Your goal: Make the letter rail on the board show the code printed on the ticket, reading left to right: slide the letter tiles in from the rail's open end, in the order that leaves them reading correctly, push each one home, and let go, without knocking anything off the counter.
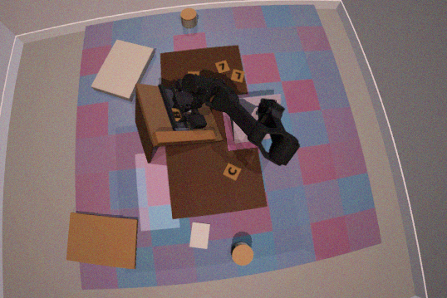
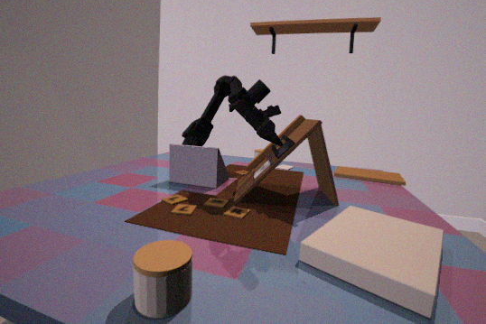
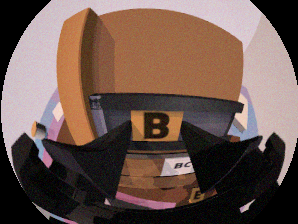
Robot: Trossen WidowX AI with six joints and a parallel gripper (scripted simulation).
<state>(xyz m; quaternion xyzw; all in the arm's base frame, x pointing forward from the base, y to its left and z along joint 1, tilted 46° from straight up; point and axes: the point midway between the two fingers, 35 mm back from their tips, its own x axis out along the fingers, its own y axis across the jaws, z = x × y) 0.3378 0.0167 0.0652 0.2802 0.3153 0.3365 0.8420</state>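
Note:
My gripper (image 1: 178, 114) (image 2: 281, 143) (image 3: 156, 124) is shut on the B tile (image 1: 177, 114) (image 3: 156, 126), whose letter reads upright in the wrist view. The tile appears within the dark rail (image 1: 167, 104) (image 3: 170, 100) on the sloping board (image 1: 150, 108) (image 3: 170, 55). It stands apart from the rail's left end. The ticket (image 2: 262, 169) (image 3: 176, 165) shows "BC"; my right finger hides any further print. A C tile (image 1: 232, 171) and two 7 tiles (image 1: 223, 66) (image 1: 238, 75) lie on the brown mat (image 1: 208, 199) (image 2: 271, 239). An E tile (image 3: 197, 195) shows below the ticket.
The board's raised wooden side (image 1: 187, 136) (image 3: 75, 75) stands at the rail's left end. Two lidded canisters (image 1: 189, 18) (image 1: 243, 254), a cream block (image 1: 123, 69) (image 2: 375, 248) and an orange slab (image 1: 102, 241) (image 2: 370, 175) stand around. A wall shelf (image 2: 316, 26) is behind.

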